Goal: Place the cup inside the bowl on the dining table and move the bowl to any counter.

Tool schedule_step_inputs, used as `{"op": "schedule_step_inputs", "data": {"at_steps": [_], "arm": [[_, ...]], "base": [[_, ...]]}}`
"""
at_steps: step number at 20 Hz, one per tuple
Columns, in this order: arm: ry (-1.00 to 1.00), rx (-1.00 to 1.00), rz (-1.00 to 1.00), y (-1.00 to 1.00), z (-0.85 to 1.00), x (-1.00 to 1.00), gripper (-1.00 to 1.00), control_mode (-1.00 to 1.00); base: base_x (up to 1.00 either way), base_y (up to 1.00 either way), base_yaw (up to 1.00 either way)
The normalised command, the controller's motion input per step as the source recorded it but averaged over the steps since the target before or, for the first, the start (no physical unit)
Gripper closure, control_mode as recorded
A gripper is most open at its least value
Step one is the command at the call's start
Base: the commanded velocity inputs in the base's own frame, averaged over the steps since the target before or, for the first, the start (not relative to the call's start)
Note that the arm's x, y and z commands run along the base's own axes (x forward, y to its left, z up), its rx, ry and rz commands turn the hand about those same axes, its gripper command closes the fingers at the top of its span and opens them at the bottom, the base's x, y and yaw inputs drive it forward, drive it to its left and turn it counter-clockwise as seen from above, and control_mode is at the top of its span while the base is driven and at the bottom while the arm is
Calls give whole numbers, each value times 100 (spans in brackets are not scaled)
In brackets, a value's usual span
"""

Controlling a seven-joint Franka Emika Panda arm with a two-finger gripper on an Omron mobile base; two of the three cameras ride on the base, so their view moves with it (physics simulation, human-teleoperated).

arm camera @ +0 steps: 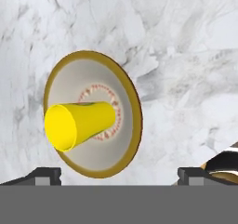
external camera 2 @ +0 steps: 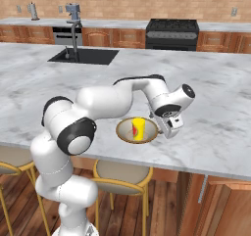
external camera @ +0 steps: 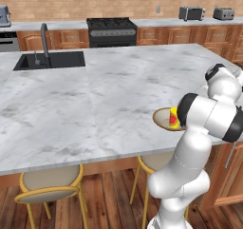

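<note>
The yellow cup (external camera 2: 138,129) stands upright in the middle of the wide tan bowl (external camera 2: 122,130), its red mark facing the left. The bowl rests on the marble dining table (external camera 2: 220,93) close to its front edge. In the left base view the cup (external camera: 174,118) and the bowl (external camera: 161,119) peek out from behind my arm. My gripper (external camera 2: 169,127) hangs just right of the bowl, open and holding nothing. From the hand view I look down on the cup (arm camera: 79,124) and the bowl (arm camera: 125,93), with the gripper (arm camera: 120,174) spread wide below them. The wall counter (external camera: 156,23) runs along the back.
A black sink (external camera: 50,61) with a tap is set in the table's far left. A black stove (external camera: 111,31) and toasters (external camera: 191,13) line the back counter. Yellow-framed stools (external camera: 50,185) stand under the table's front edge.
</note>
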Motion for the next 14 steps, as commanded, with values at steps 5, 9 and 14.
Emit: {"op": "schedule_step_inputs", "data": {"at_steps": [5, 9, 14], "arm": [[-1, 0, 1, 0, -33, -8, -100, -100], [0, 0, 0, 0, -27, 0, -100, -100], [0, 0, 0, 0, -21, 0, -100, -100]], "base": [[0, 0, 0], [0, 0, 0], [0, 0, 0]]}}
